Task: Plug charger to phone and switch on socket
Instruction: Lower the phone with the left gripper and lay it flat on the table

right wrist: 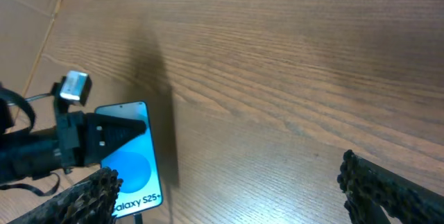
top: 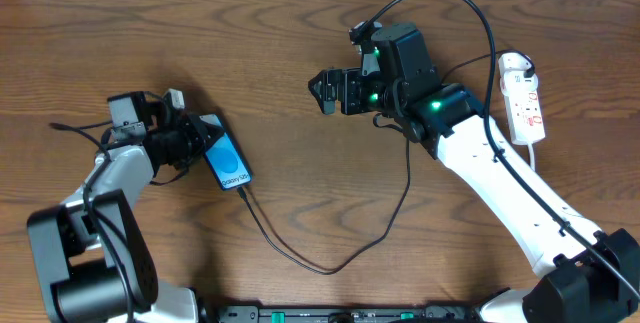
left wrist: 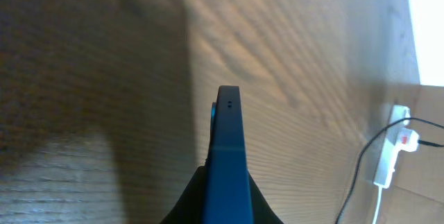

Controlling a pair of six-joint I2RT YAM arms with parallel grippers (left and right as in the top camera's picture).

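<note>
At the left of the wooden table (top: 300, 23), the left pincer (top: 205, 138) is clamped shut on the upper end of the phone (top: 230, 166), one finger on each flat face. The wrist camera there sees the phone edge-on, rising from between its dark fingers (left wrist: 187, 207). The blue screen faces upward and its lower end angles towards the table's middle; whether the phone rests on the wood I cannot tell. The black charger cable (top: 330, 269) meets the phone's lower edge (how firmly it sits there is not clear), loops across the near side of the table and climbs towards the right arm. Right of centre, the right pincer (top: 325, 91) hangs with its jaws spread wide and nothing between them, pointing left at the phone and well apart from it. From its own camera, the phone (right wrist: 132, 161) lies beyond its left fingertip. At the far right, the white power strip (top: 523, 98) lies beside the right arm, behind that pincer.
</note>
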